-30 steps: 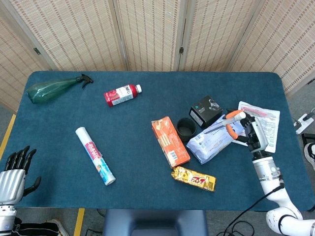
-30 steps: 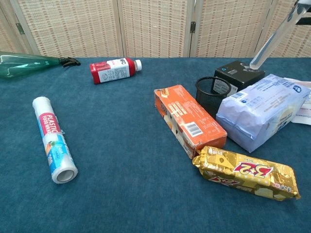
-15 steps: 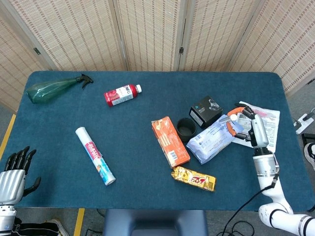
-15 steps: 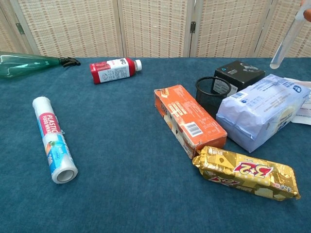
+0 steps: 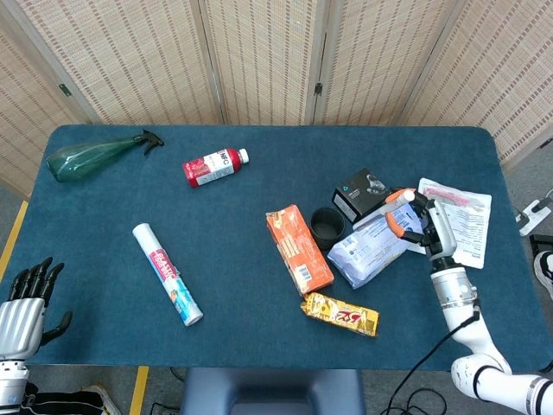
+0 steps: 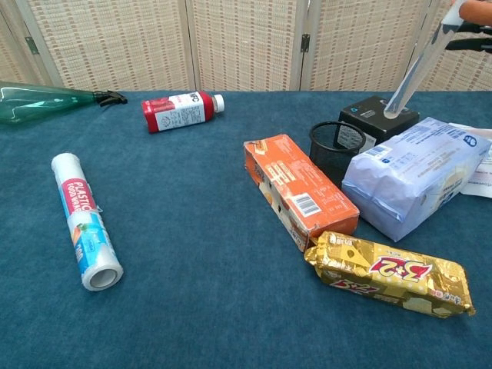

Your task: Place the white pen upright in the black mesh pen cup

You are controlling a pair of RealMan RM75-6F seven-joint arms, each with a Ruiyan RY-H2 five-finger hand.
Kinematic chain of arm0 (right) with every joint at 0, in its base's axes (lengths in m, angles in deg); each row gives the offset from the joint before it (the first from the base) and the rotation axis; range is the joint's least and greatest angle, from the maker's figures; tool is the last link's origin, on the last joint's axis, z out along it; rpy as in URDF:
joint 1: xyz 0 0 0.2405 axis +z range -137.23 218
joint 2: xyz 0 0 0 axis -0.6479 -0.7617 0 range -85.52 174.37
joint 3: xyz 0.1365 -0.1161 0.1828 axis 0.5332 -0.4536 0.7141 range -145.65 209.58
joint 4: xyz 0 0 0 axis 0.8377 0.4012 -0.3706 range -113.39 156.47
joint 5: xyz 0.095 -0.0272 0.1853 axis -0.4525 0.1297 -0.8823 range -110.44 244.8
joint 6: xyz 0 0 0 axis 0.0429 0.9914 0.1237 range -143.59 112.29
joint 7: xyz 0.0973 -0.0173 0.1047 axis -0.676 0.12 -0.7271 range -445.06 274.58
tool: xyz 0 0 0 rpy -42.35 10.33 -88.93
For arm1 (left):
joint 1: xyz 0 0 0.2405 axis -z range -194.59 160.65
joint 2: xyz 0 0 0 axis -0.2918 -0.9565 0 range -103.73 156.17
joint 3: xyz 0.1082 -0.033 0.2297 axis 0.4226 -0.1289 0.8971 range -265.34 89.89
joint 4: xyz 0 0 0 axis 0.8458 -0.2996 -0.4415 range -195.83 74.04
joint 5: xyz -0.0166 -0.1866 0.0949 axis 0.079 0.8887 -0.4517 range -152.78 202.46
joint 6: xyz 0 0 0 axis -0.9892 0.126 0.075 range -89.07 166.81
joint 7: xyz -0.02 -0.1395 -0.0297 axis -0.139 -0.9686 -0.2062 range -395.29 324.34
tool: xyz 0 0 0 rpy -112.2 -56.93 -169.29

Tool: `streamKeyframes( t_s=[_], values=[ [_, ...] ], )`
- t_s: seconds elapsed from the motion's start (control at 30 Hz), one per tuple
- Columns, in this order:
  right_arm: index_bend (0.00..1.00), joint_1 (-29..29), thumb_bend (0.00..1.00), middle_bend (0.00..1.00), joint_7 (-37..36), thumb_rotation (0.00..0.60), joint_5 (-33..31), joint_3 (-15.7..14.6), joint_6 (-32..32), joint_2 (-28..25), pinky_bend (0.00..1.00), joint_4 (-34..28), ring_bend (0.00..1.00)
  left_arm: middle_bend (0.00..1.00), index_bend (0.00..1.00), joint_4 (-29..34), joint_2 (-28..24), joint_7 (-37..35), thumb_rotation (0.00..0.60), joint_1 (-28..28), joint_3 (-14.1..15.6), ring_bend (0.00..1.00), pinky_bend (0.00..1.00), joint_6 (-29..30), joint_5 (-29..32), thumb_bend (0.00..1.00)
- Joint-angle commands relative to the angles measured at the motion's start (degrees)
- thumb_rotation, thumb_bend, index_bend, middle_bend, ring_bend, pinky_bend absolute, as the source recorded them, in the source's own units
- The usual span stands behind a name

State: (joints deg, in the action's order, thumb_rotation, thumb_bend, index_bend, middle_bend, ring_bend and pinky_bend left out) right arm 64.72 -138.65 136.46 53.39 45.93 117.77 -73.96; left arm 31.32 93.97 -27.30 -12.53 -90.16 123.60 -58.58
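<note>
White pen: gripped by right hand, now swung nearer the pen cup, tilted; insertion pending. Left hand: idle, open.

The head camera looked steeply down from high above the near edge of the table, far enough back to take in the whole blue top, the folding screens behind it, and strips of floor at both sides; the chest camera sat much lower and closer, facing across the surface toward those same screens, so nearby things loomed large; both views shared the middle and far part of the top, from the green spray bottle at the left to the black mesh pen cup at the right.
</note>
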Motion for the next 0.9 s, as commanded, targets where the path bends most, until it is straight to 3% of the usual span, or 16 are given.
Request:
streamKeyframes(
  t_s=[0.03,0.63,0.7,0.9],
  values=[
    [0.63,1.9,0.46,0.44,4.0,0.6,-2.2,1.3,-1.6,0.3,0.16,-0.2,0.19,0.04,0.12,0.0,0.0,-0.1,0.6,0.0,-0.1,0.05,0.09,0.1,0.0,0.39],
    [0.63,8.2,0.46,0.44,9.1,0.6,-7.2,1.8,-7.2,11.4,0.16,9.4,0.19,0.04,0.12,-1.0,0.5,-0.6,0.6,-0.1,-0.1,0.05,0.09,-0.4,0.7,0.39],
    [0.63,9.9,0.46,0.44,9.8,0.6,-8.8,3.2,-9.1,11.7,0.16,11.0,0.19,0.04,0.12,-1.2,0.7,-0.6,0.6,0.0,0.0,0.05,0.09,-0.6,0.8,0.39],
    [0.63,10.6,0.46,0.44,11.1,0.6,-9.7,2.2,-10.4,14.9,0.15,14.6,0.19,0.04,0.12,-1.4,0.9,-0.7,0.6,0.1,-0.1,0.05,0.09,-0.8,0.9,0.39]
  ],
)
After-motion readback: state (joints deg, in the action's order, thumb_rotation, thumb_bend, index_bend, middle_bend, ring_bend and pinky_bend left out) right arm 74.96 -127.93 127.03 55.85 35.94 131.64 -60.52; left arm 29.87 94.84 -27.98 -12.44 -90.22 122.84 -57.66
